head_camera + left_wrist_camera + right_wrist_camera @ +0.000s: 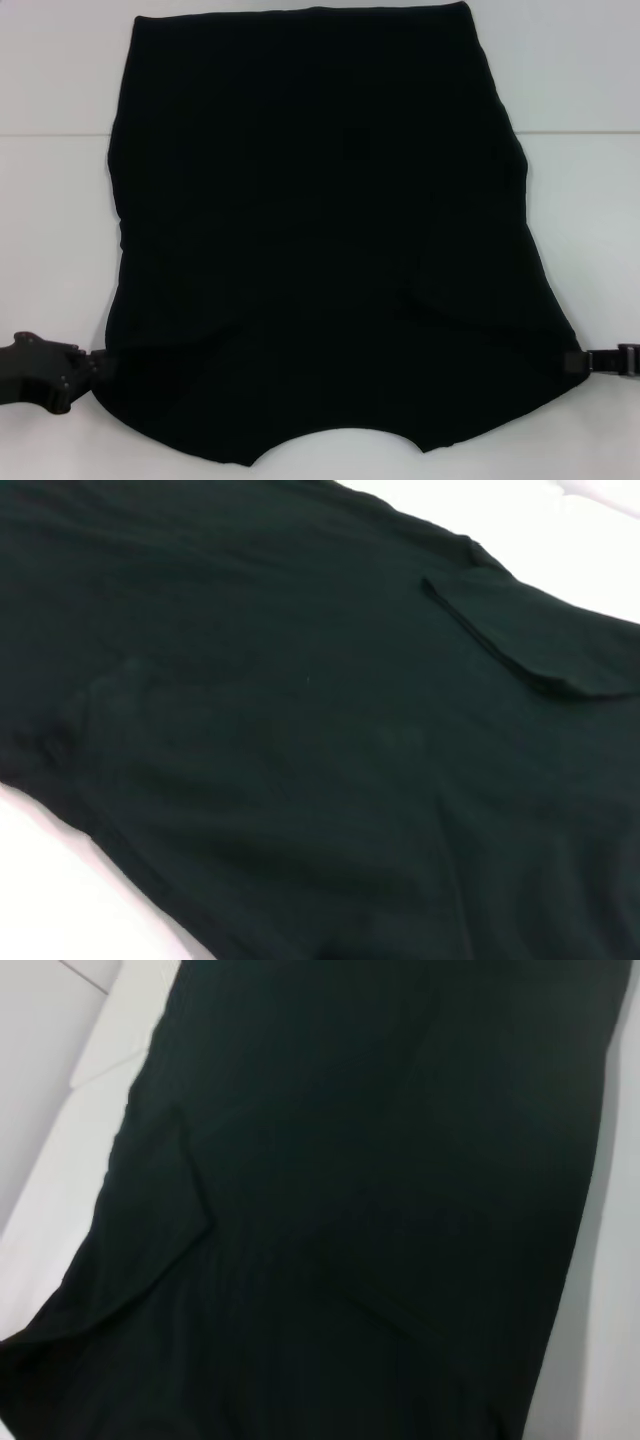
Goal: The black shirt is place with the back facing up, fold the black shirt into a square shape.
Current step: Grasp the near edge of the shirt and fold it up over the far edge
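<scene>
Lying flat on the white table (60, 250), one black shirt (320, 230) fills the centre of the head view, sleeves folded inward, curved neckline at the near edge. Fold lines are hard to make out against the dark fabric. Two grippers are present: the left gripper (98, 365) meets the shirt's near left corner, the right gripper (578, 362) its near right corner. Fingertips are hidden by cloth; their opening cannot be determined.
</scene>
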Controlling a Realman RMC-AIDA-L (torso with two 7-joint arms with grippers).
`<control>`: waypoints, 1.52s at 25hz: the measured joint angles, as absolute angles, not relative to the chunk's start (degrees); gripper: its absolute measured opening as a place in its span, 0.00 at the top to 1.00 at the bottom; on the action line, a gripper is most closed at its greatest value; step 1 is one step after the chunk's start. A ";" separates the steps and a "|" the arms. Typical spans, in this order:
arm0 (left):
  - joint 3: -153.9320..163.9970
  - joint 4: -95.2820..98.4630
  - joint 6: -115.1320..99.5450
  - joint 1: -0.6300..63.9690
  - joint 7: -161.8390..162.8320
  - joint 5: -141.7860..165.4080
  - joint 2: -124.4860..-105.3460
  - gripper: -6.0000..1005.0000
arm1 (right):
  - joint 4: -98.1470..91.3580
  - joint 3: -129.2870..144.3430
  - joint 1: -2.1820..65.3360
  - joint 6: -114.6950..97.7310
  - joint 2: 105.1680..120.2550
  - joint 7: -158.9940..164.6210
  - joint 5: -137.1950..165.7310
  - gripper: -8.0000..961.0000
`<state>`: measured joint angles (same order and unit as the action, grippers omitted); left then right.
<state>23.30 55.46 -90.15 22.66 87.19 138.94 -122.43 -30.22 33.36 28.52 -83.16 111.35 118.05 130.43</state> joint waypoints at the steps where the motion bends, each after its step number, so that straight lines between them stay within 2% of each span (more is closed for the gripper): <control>1: 22.68 55.50 -91.06 22.54 87.37 138.93 -122.43 0.97 | -30.26 32.66 28.07 -83.81 111.29 117.32 130.42 0.93; 13: 15.45 56.23 -110.12 19.84 87.45 139.59 -120.91 0.97 | -30.35 27.26 20.00 -95.44 110.37 104.18 130.81 0.94; 23: 15.32 56.90 -114.50 16.24 87.46 142.55 -121.76 0.97 | -30.32 26.54 14.24 -101.53 109.87 98.52 130.96 0.94; 27: 15.30 56.78 -114.63 17.71 88.04 142.36 -121.48 0.97 | -30.43 25.32 15.76 -102.00 109.69 98.26 130.86 0.94; 32: 15.29 55.31 -112.04 23.81 90.05 141.87 -120.07 0.98 | -31.12 22.00 20.97 -101.59 109.44 97.72 130.57 0.94; 38: 15.35 47.96 -101.14 34.07 94.76 141.31 -116.94 0.97 | -31.07 16.91 29.07 -96.21 109.43 99.33 130.43 0.94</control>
